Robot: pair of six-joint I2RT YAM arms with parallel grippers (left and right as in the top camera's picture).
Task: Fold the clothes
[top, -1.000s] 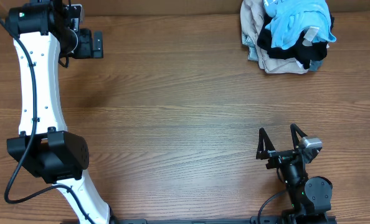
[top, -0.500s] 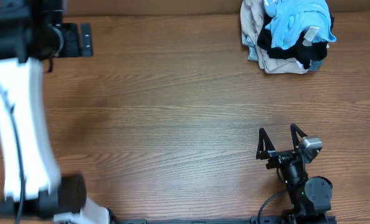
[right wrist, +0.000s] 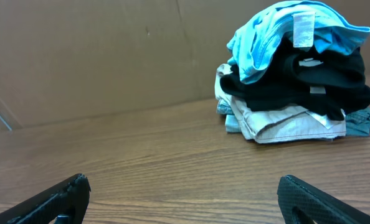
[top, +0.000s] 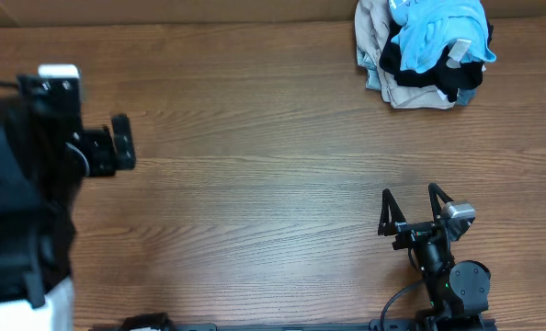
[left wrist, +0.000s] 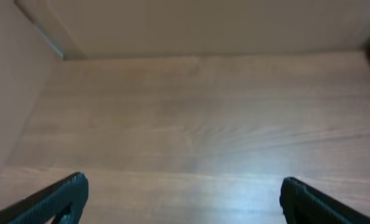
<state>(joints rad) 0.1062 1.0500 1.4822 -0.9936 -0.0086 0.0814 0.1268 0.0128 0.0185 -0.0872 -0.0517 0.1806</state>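
A pile of clothes [top: 425,51] lies at the table's far right: a light blue garment on top, black ones under it, beige ones at the bottom. It also shows in the right wrist view [right wrist: 297,74]. My right gripper [top: 409,200] is open and empty near the front right, well short of the pile; its jaws [right wrist: 184,193] frame bare wood. My left gripper [top: 123,145] is open and empty at the left side of the table, blurred; its jaws [left wrist: 184,196] frame bare wood.
A brown cardboard wall [right wrist: 98,50] runs along the table's far edge and also shows in the left wrist view [left wrist: 203,25]. The wooden table [top: 255,165] spreads between the two arms.
My left arm has swung from the far left corner back toward the front along the left side. The right arm and the clothes pile have not moved.
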